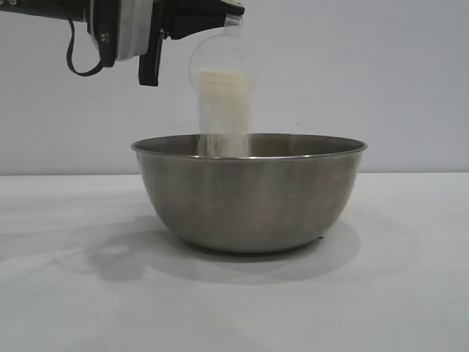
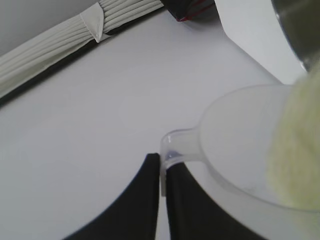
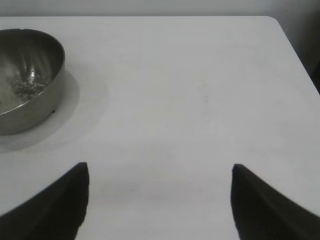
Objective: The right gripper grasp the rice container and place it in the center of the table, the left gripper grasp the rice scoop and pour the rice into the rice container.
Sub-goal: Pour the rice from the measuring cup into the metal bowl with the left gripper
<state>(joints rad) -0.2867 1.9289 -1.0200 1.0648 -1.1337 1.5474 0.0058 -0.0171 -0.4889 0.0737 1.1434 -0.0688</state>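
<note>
At the top left of the exterior view, the left gripper (image 1: 192,22) is clenched on the handle of the rice scoop (image 1: 220,62), holding it tipped above the rice container (image 1: 249,194). The rice (image 1: 222,110) spills in a pale stream from the scoop down past the container's rim. The container stands at the middle of the table (image 1: 73,293). In the left wrist view, the two black fingers (image 2: 140,200) pinch the scoop's loop handle between them. In the right wrist view, the right gripper (image 3: 160,200) hangs over bare table with its jaws spread wide and nothing between them; the container sits at the upper left of that frame, well apart from it.
</note>
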